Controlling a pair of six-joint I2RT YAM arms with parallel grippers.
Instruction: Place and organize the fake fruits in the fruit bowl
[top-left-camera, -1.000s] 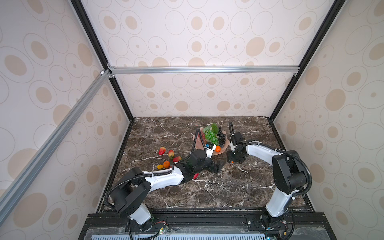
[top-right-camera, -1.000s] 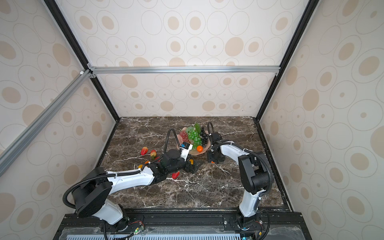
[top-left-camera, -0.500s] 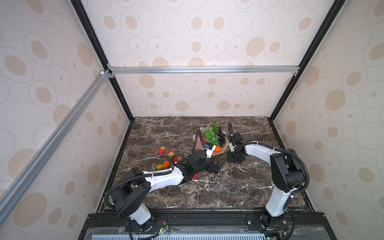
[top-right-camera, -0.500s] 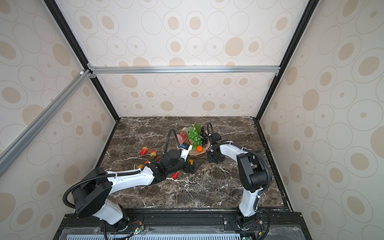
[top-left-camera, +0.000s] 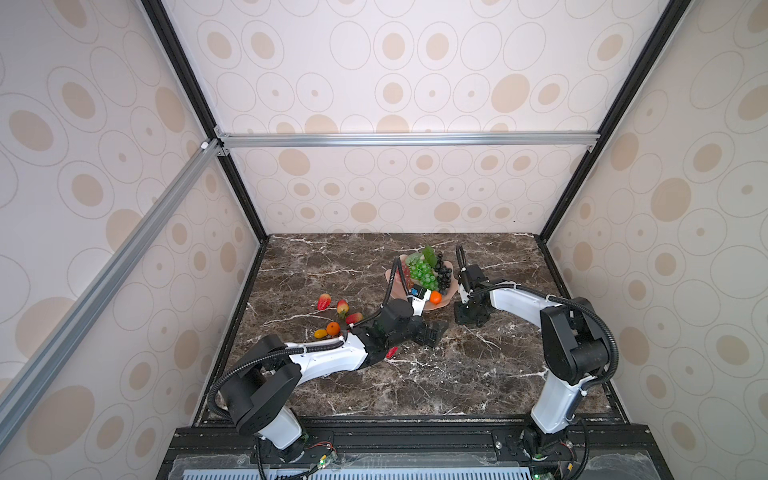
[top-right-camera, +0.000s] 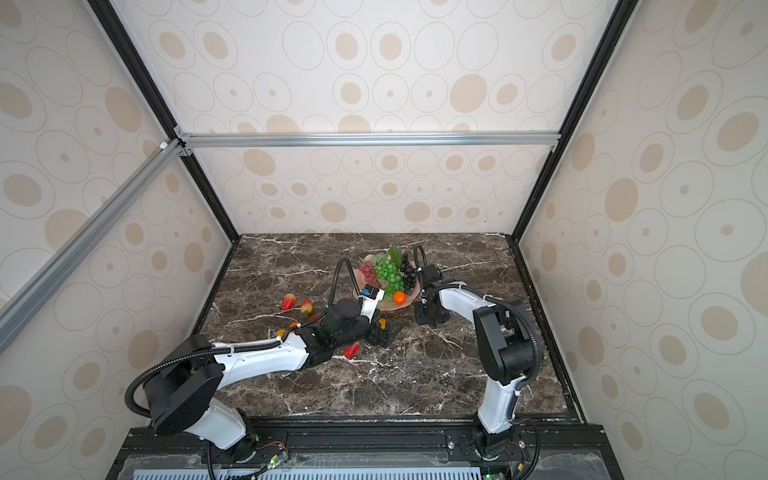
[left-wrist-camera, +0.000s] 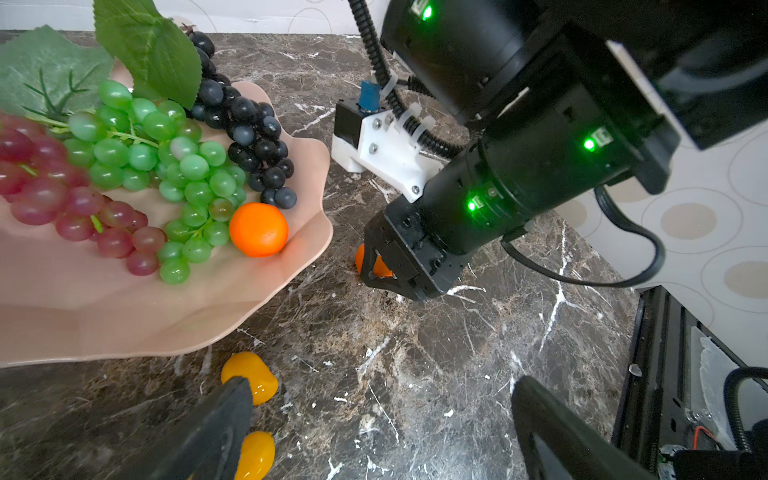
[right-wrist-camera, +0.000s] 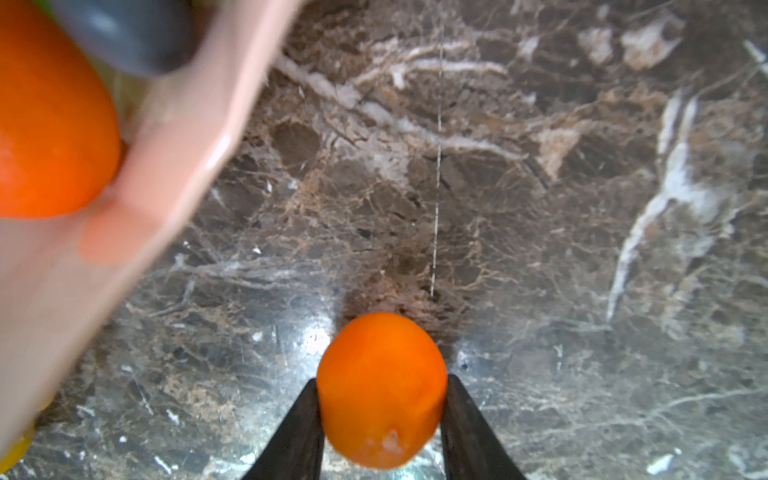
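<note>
because this tangerine is sitting on the marble table just outside the rim of the fruit bowl, i am working my right gripper down at table level. its fingers are pressing against both sides of the fruit across its broad middle; i judge that a round, glossy thing would squirt out of a shallower pinch.

the bowl is lying near the middle of the frame in both top views, already carrying red, green and black grape bunches and a second tangerine, so the lift ahead looks short.

my left gripper is hanging well above the table just in front of the bowl with its jaws spread wide and holding nothing. one finger is just beside two yellow-orange ovals, probably lining up on them. strawberries are lying left of centre, well apart from the bowl.
</note>
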